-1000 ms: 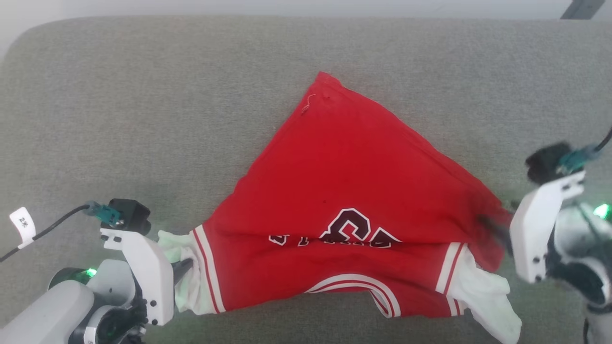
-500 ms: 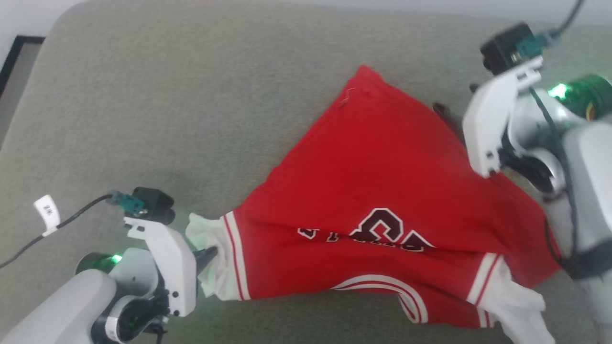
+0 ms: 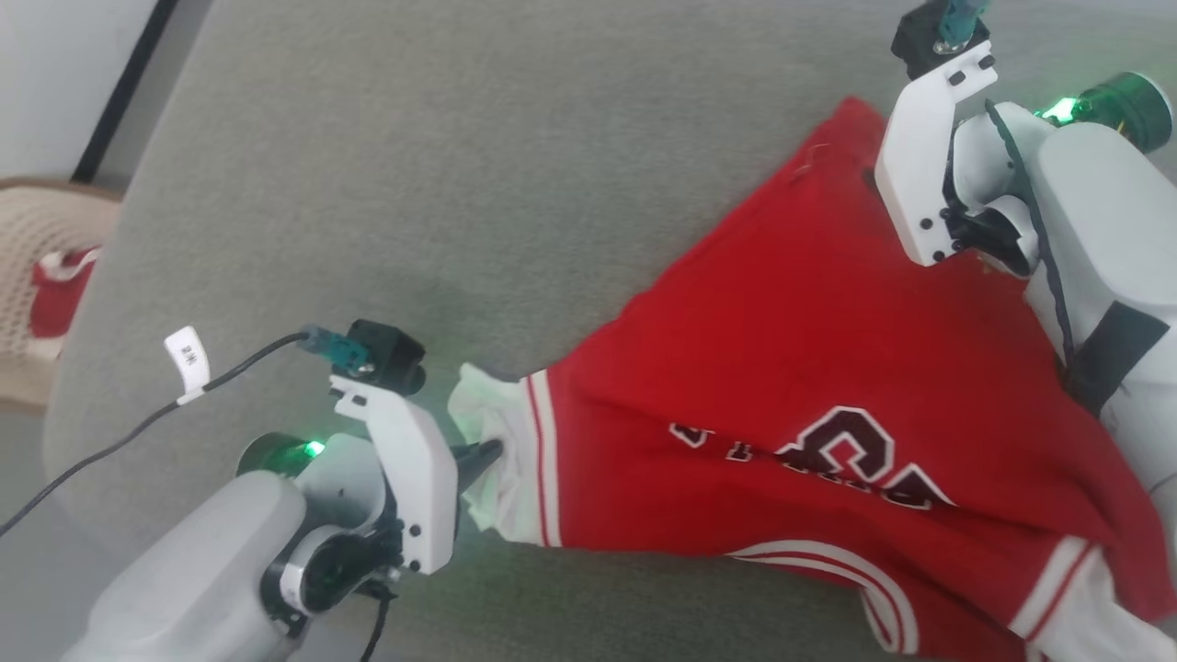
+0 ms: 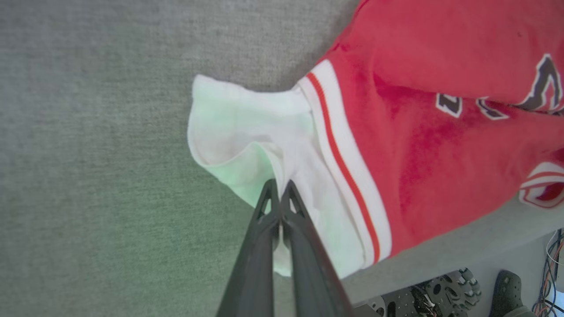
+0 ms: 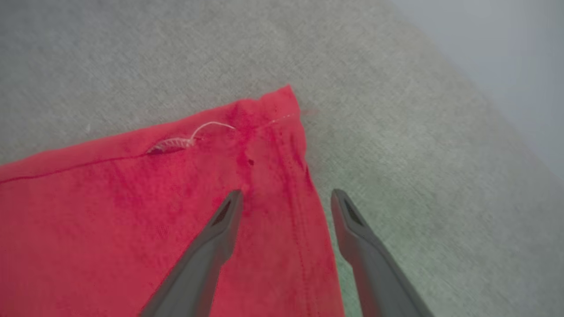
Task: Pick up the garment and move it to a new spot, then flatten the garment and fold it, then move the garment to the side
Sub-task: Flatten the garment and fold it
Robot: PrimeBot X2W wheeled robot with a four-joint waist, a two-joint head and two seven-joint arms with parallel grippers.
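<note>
You, operator, colour inventory:
- Garment (image 3: 809, 349): red body; white short sleeves; cuff trim white with thin red stripe; print black, white-outlined; loose white thread near corner.
- Upholstered surface (image 3: 460, 184): plain grey, fine weave, green tint beside lamps.
- Left gripper (image 4: 280, 187): dark grey fingers, white bracket, green lamp.
- Right gripper (image 5: 286, 193): dark grey fingers, white bracket.
- Cable tag (image 3: 187, 360): white.
- Perforated item (image 3: 37, 230): cream; red-and-white piece on it.

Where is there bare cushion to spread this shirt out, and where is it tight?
Free: the grey fabric cushion from the left end effector up to its far edge, left of the red short-sleeved jersey. Crowded: the right side, where the right end effector hangs over its hem.
</note>
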